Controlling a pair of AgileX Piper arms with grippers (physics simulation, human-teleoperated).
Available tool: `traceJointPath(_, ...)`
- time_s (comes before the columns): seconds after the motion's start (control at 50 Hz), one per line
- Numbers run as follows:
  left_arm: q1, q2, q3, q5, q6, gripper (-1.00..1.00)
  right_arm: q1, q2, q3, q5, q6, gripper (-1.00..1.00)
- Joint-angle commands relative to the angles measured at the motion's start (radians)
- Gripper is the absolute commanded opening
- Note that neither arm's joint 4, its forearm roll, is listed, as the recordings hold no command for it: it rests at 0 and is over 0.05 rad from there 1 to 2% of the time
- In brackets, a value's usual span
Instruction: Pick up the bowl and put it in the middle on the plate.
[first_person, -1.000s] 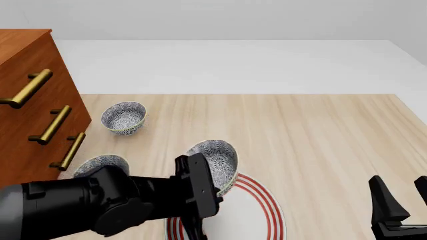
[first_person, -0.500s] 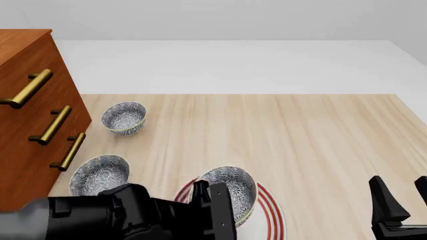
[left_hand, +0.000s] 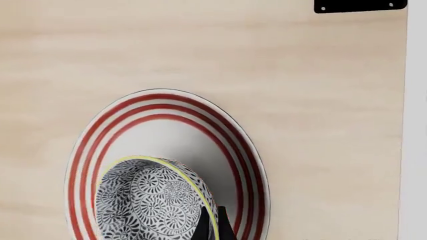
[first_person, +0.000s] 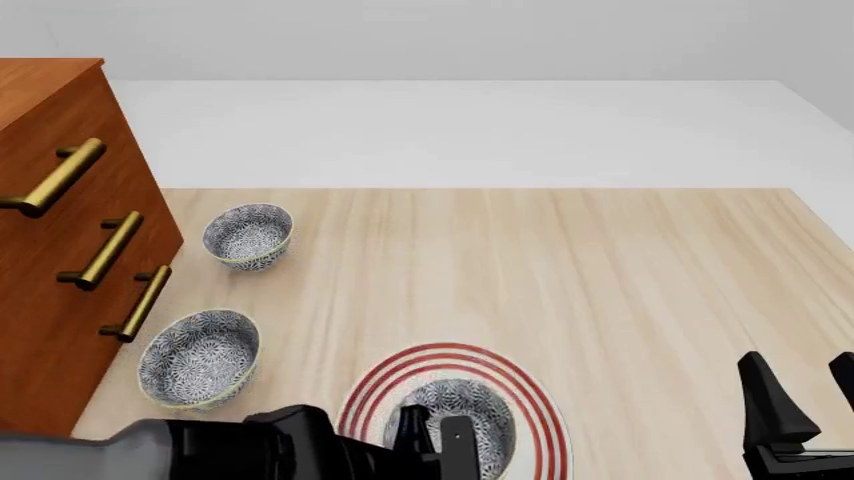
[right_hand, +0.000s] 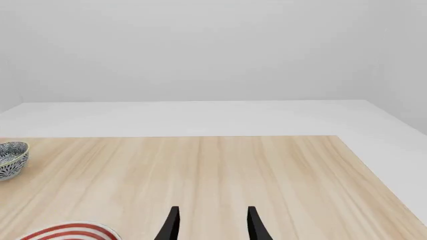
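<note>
The bowl (first_person: 481, 412), grey-blue floral with a pale yellow rim, sits low over the middle of the white, red-ringed plate (first_person: 531, 392) near the table's front edge. My left gripper (first_person: 434, 437) is shut on the bowl's near rim. In the left wrist view its dark fingertips (left_hand: 202, 227) pinch the rim of the bowl (left_hand: 150, 200), which leans inside the plate (left_hand: 241, 150). I cannot tell whether the bowl rests on the plate. My right gripper (first_person: 801, 400) stands open at the front right with nothing in it, and it shows open in its own view as the right gripper (right_hand: 212, 225).
Two look-alike bowls stand on the left, one further back (first_person: 248, 236) and one nearer (first_person: 200, 357). A wooden dresser (first_person: 60, 250) with brass handles fills the left edge. The back bowl (right_hand: 10, 160) shows in the right wrist view.
My left gripper has pulled back and down with the bowl. The bowl has gone from tilted above the plate's far edge to low over its centre. The right arm has not moved.
</note>
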Motion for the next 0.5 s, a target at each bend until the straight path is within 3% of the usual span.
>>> traceJointPath(0.02, 0.004, 0.031, 0.019, -0.022, 0.005, -1.00, 0.000, 0.001, 0.000, 0.000, 0.000, 1.00)
traceJointPath(0.4, -0.015, 0.056, 0.020, -0.031, -0.009, -1.00, 0.000, 0.000, 0.000, 0.000, 0.000, 1.00)
traceJointPath(0.42, -0.015, 0.056, 0.020, -0.031, -0.009, 1.00, 0.000, 0.000, 0.000, 0.000, 0.000, 1.00)
traceJointPath(0.5, -0.003, 0.043, 0.025, -0.034, -0.001, 1.00, 0.000, 0.001, 0.000, 0.000, 0.000, 1.00)
